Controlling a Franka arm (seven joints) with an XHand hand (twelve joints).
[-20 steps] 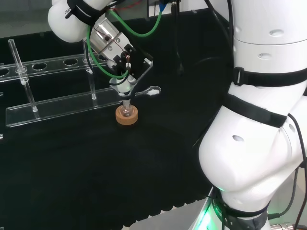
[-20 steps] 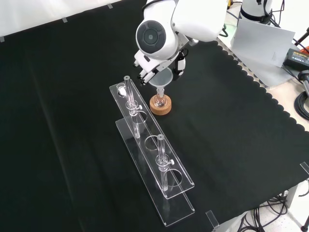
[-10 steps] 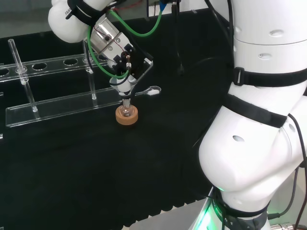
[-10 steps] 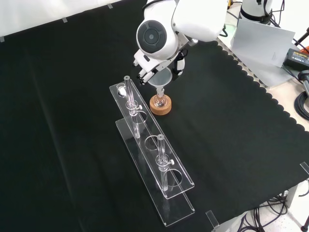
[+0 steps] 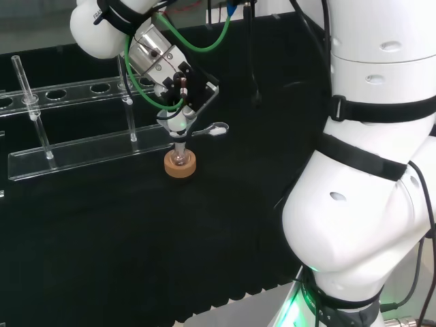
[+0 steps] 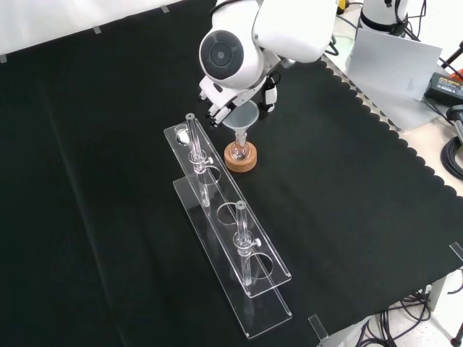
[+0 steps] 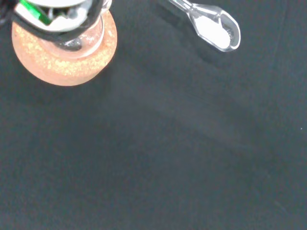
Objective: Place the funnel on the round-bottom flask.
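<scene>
The funnel (image 6: 244, 116) stands upright with its stem down in the neck of the round-bottom flask (image 6: 241, 151), which sits on a cork ring (image 6: 241, 160) on the black cloth (image 6: 347, 188); in the front view the funnel's wide mouth lies just below the hand (image 6: 233, 103), partly tucked under the arm's big white link (image 6: 231, 58); in the head view the hand (image 5: 178, 109) sits directly above the flask (image 5: 180, 158), with the funnel (image 5: 178, 126) under it; whether the fingers are closed on the funnel or clear of it I cannot tell; a clear test-tube rack (image 6: 231, 238) stands just left of the cork ring in the front view; a clear scoop holding white powder (image 7: 215, 31) lies on the cloth near the cork ring (image 7: 64, 60) in the wrist view.
</scene>
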